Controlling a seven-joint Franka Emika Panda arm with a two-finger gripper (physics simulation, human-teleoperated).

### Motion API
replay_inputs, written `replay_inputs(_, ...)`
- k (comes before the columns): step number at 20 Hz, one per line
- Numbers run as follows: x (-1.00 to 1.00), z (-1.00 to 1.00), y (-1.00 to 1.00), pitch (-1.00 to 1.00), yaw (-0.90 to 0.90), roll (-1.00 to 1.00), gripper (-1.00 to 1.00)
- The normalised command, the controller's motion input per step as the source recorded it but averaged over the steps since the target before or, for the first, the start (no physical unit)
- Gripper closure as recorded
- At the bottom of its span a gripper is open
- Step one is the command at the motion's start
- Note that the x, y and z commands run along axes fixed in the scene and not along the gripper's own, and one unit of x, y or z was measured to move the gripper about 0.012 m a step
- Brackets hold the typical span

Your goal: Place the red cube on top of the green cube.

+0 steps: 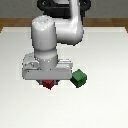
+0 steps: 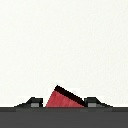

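The red cube (image 1: 48, 84) sits right under my gripper (image 1: 48, 82), low over the white table (image 1: 100, 107). In the wrist view the red cube (image 2: 62, 98) sits turned between my two dark fingertips (image 2: 33, 103), with white table showing between it and the left one, so my gripper (image 2: 63, 103) is not yet shut on it. The cube still rests on the table. The green cube (image 1: 78, 78) stands on the table just beside the hand, toward the exterior view's right, a small gap from the red cube. It is out of the wrist view.
The arm's white body (image 1: 50, 40) rises over the cubes and hides the table behind them. A wooden floor strip (image 1: 15, 22) shows beyond the table's far edge.
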Motion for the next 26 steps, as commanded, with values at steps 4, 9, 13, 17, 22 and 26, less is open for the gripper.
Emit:
replay_inputs(4,0.0,0.25,0.0,0.0,0.0,0.0,1.0)
replay_inputs(9,0.0,1.0,0.0,0.0,0.0,0.0,1.0)
replay_inputs(13,0.0,0.75,0.12,0.0,0.0,0.0,1.0)
replay_inputs(17,0.0,0.0,0.5,0.0,0.0,0.0,1.0)
replay_inputs(22,0.0,0.0,1.0,0.0,0.0,0.0,1.0)
replay_inputs(26,0.0,0.0,0.5,0.0,0.0,0.0,1.0)
